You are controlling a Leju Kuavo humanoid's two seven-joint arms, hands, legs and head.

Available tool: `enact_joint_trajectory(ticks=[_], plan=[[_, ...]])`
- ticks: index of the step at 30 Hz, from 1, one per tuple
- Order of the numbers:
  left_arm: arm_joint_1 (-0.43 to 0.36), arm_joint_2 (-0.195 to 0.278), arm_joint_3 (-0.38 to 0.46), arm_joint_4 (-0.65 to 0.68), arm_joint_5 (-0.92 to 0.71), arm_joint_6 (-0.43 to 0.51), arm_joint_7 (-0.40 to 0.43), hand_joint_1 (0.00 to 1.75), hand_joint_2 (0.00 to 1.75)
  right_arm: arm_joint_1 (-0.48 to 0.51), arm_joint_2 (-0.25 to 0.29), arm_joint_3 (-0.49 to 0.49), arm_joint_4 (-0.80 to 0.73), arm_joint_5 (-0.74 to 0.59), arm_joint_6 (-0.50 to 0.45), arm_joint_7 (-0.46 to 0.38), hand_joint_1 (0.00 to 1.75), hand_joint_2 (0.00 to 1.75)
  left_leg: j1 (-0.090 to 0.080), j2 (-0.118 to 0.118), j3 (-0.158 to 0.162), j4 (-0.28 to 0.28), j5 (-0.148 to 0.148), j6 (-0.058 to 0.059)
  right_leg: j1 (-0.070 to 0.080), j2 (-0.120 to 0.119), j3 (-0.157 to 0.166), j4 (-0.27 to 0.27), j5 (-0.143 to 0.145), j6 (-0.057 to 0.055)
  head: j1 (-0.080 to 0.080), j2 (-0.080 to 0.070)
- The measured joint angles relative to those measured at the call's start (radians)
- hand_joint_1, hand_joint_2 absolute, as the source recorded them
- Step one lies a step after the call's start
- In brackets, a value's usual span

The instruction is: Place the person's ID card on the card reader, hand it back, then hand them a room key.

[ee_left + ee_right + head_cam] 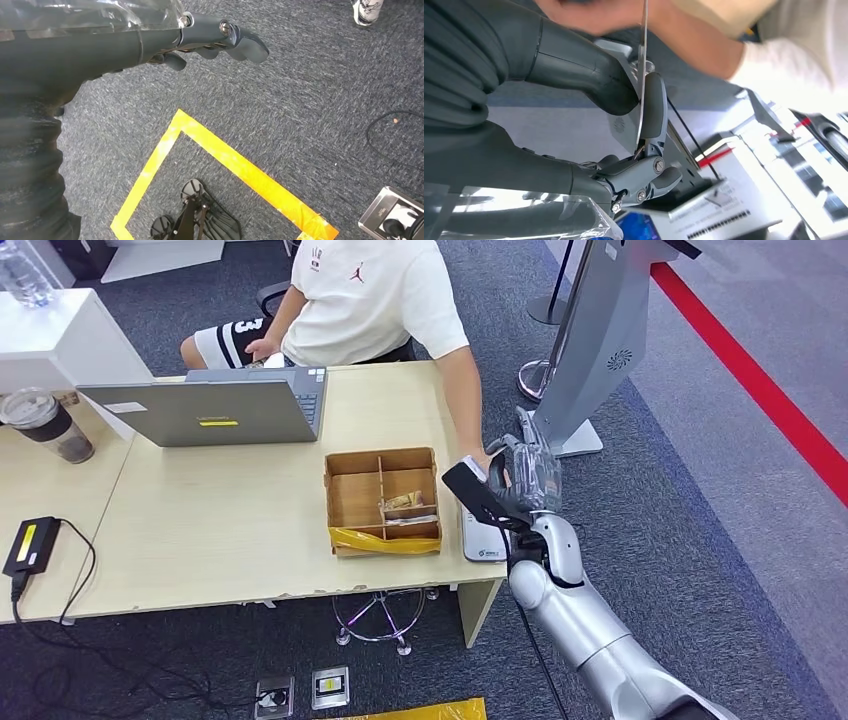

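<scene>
My right hand [515, 480] is raised at the table's right end, just above the white card reader [482, 543]. In the right wrist view the ID card [642, 75] shows edge-on, pinched between my thumb [589, 75] and a finger [654, 107]. The person's hand [594, 15] is at the card's far edge, touching it. From the head view, that person's hand [478, 458] reaches along the table edge to mine. A wooden divided box [345, 502] holds cards [405, 506] in one compartment. My left hand [220, 40] hangs over the carpet, holding nothing.
A person in a white shirt [360, 300] sits behind the table. An open laptop [215, 405], an iced drink cup [45, 425] and a black adapter [30, 543] with its cable lie to the left. A grey kiosk stand [590, 350] rises to the right.
</scene>
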Motion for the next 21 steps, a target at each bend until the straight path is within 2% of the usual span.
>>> enact_joint_trajectory(ticks=[8,16,21], plan=[[0.003,0.001,-0.002,0.0,0.015,-0.003,-0.001,0.0,1.75,0.012,-0.051,-0.068,-0.338,0.038,0.03,0.05,1.75,1.75,0.0,0.0,0.0,0.0,0.0,0.0,0.0,0.0,0.0,0.0,0.0,0.0,0.0,0.0],[0.004,0.001,-0.017,0.0,0.03,0.003,-0.004,0.0,1.75,0.067,-0.102,-0.144,-0.666,-0.089,0.009,0.015,1.75,1.75,0.0,0.0,0.0,0.0,0.0,0.0,0.0,0.0,0.0,0.0,0.0,0.0,0.0,0.0],[0.003,0.001,-0.018,0.0,0.037,0.01,-0.004,0.0,1.75,0.085,-0.119,-0.174,-0.796,-0.115,0.0,0.015,1.75,1.75,0.0,0.001,0.0,0.0,-0.001,0.0,0.0,0.0,0.0,0.0,0.0,0.0,0.0,0.0]])
